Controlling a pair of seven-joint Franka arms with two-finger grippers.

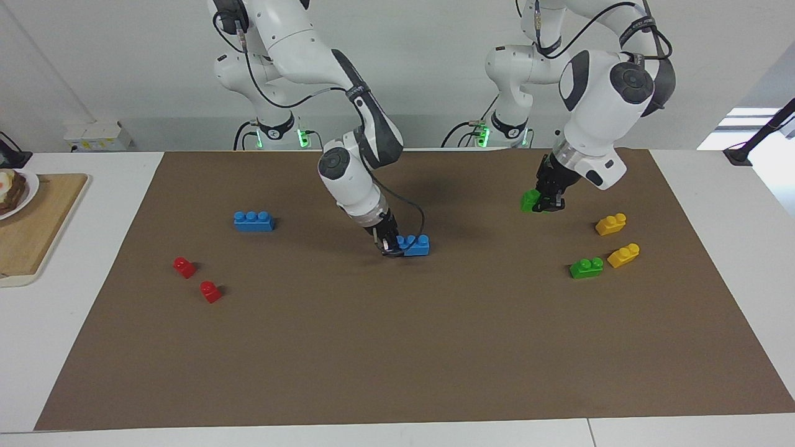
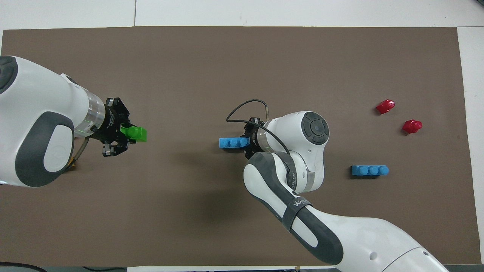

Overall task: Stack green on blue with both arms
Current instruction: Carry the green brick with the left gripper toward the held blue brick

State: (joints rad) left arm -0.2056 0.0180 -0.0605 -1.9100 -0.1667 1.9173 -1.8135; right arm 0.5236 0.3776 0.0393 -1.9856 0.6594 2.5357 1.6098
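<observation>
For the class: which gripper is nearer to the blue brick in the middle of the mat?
Right. The right gripper grips one end of that blue brick; the left gripper holds a green brick above the mat's left-arm end.

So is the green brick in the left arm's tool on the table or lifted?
Lifted: the left tool grips the green brick above the mat.

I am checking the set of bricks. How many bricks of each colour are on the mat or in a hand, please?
Blue: 2
Green: 2
Yellow: 2
Red: 2
Total: 8
</observation>
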